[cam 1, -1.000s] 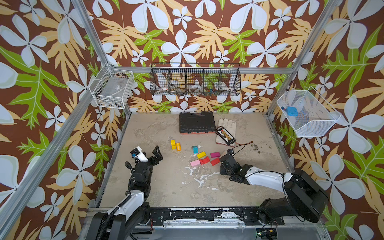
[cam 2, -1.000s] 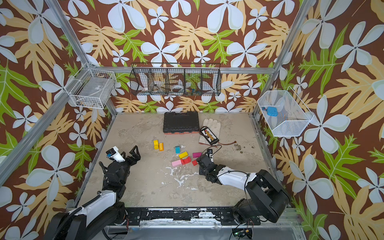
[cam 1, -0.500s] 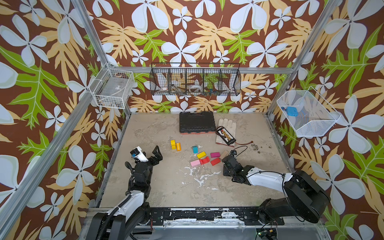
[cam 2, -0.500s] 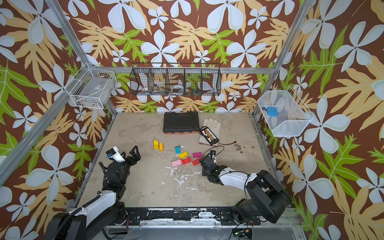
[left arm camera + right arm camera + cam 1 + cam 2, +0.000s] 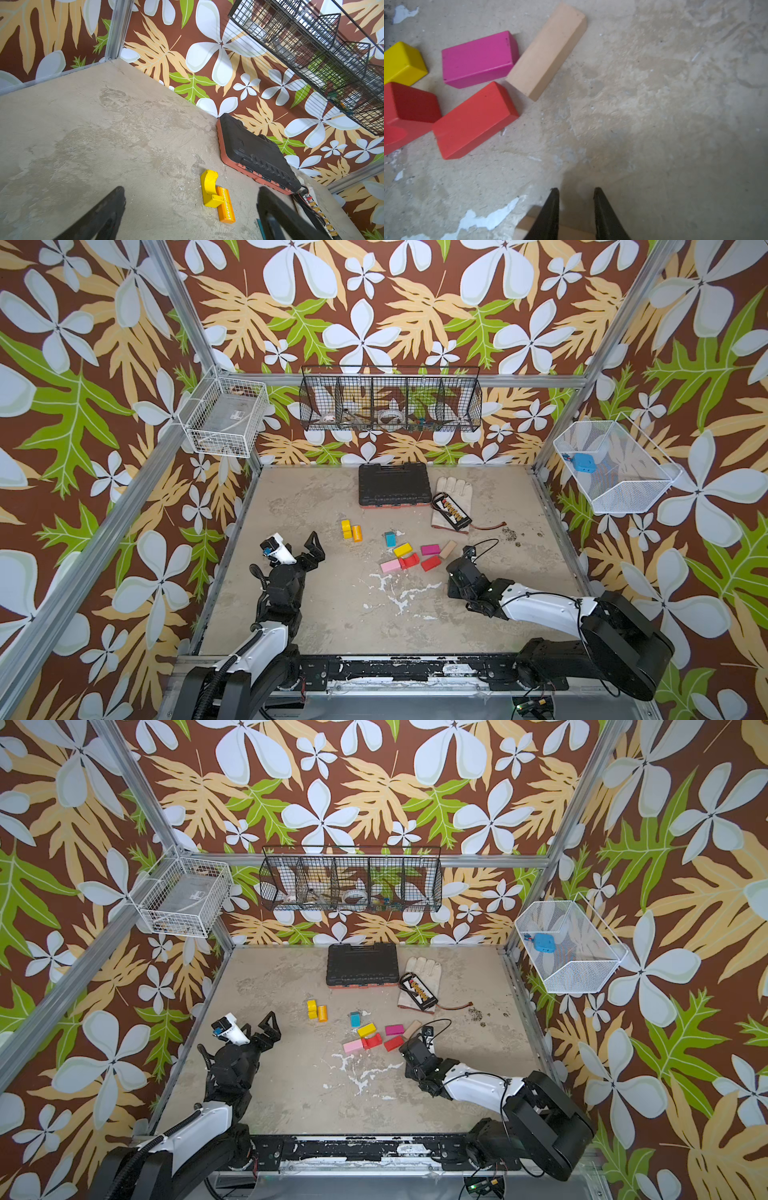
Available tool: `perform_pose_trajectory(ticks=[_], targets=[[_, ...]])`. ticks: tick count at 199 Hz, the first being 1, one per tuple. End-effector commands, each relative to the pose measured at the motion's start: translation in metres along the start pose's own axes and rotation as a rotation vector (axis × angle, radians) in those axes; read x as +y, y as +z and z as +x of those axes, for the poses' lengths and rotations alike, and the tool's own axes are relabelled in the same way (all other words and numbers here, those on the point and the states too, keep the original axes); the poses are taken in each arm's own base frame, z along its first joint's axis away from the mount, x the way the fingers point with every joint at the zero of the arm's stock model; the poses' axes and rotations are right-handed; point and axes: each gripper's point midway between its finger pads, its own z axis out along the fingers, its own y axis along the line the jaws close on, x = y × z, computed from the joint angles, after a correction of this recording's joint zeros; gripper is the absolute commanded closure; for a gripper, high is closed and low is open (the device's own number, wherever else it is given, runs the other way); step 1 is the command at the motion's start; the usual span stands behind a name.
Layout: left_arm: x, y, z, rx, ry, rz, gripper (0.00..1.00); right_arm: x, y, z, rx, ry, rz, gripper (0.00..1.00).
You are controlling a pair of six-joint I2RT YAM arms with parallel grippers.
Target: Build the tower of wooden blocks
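Nine blocks lie loose; left hand wide open; right hand over tan plank, grip unclear.

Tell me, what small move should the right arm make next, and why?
Probably ease the right end effector forward to the tan plank and grip it. That is a guess: nothing is stacked yet, and that plank lies flat and free just ahead of its narrowly parted jaws.

Floral-papered walls enclose a worn beige floor.
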Motion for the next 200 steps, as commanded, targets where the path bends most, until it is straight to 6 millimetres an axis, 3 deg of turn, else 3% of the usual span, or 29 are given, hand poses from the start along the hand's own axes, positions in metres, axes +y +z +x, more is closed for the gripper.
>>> perform_pose_trajectory(ticks=[1, 200], targets=[[-0.003, 0.000, -0.005, -0.023, -0.002, 0.011, 0.00, 0.000, -0.001, 0.001, -0.003, 0.000, 0.020, 0.70], [0.001, 0.003, 0.000, 0.010, -0.001, -0.014, 0.00, 0.012, -0.007, 0.013, 0.003, -0.045, -0.034, 0.66]])
